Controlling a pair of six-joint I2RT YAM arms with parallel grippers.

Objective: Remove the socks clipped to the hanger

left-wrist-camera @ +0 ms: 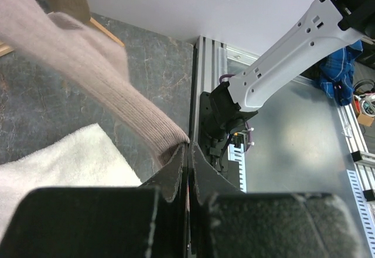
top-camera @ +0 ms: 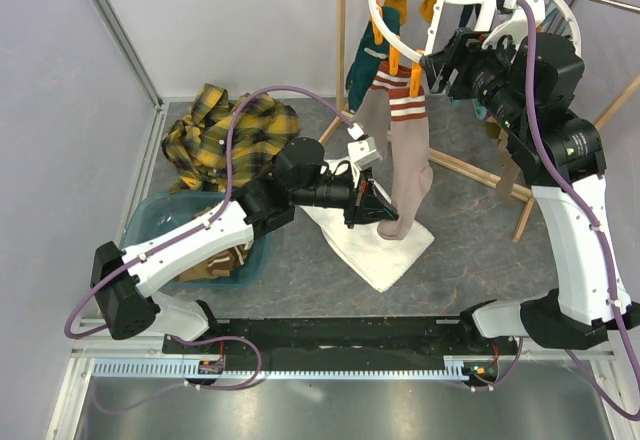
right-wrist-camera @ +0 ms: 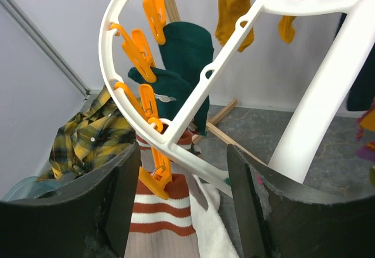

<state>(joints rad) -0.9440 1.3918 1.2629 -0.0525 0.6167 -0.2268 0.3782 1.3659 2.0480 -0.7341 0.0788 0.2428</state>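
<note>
Two robot arms, white and black, with purple cables.
The left arm (top-camera: 190, 235), at the lower left of the top view, had smooth white covers with tiny dark screws and round black joints. The right arm (top-camera: 580, 225), on the right side, looked the same. A thin purple cable (top-camera: 280, 88) ran along each arm. The left gripper (left-wrist-camera: 187, 146) had black fingers with rough, worn edges. The right gripper (right-wrist-camera: 183, 158) had wide black fingers with pale scuffs.
</note>
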